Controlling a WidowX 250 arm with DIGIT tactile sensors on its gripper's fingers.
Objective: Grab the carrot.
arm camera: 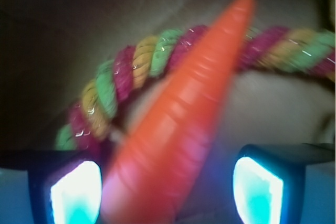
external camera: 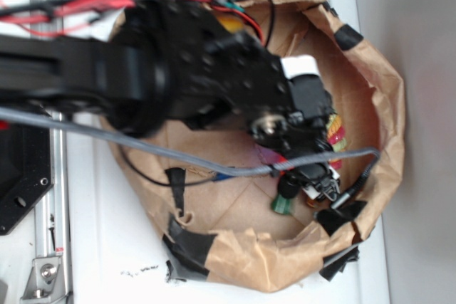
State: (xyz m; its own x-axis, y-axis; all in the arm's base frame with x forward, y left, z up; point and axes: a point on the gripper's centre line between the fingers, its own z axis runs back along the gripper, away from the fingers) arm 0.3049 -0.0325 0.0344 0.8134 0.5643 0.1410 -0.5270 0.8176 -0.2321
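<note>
Carrot (arm camera: 184, 124) between parted jaws, base blurred

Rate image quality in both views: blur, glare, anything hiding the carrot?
Wrist view: the carrot is soft and blurred at its near, thick end, sharper toward the tip; the rope toy behind is mildly blurred with small glints; both fingers glow blown-out cyan. Exterior view: soft overall, the black arm covers part of the paper bowl, and only the carrot's green stem shows.
</note>
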